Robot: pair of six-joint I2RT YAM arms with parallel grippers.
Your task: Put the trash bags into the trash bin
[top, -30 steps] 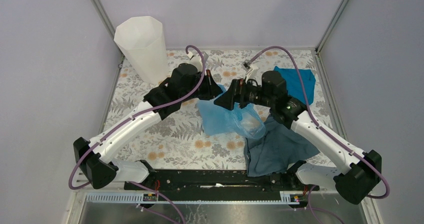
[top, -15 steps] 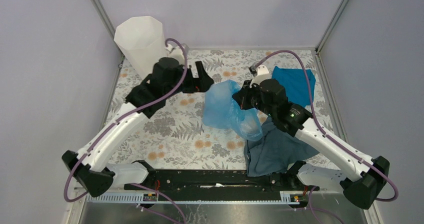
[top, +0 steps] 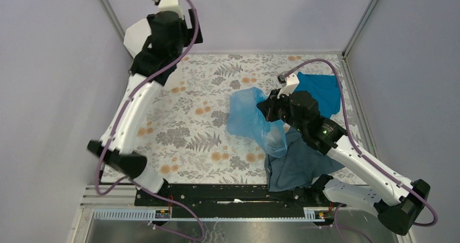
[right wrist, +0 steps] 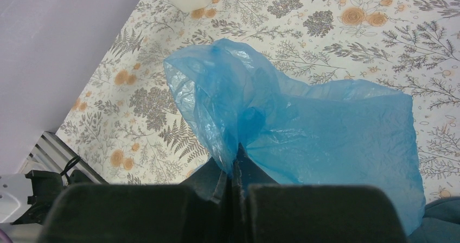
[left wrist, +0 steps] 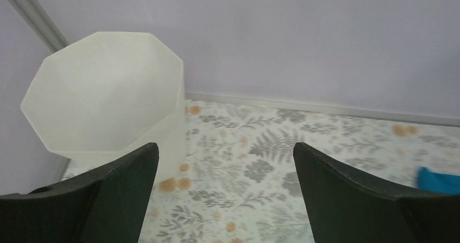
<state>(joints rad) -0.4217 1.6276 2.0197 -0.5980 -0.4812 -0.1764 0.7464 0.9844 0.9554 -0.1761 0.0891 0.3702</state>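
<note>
In the right hand [right wrist: 234, 164], a wrinkly translucent blue trash bag [right wrist: 325, 129].

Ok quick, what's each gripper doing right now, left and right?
Left gripper: open, empty, facing the trash bin.
Right gripper: shut on the trash bag.

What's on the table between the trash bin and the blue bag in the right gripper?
Nothing. In the top view, only bare floral table separates the trash bin from the trash bag. The right wrist view shows the same.
</note>
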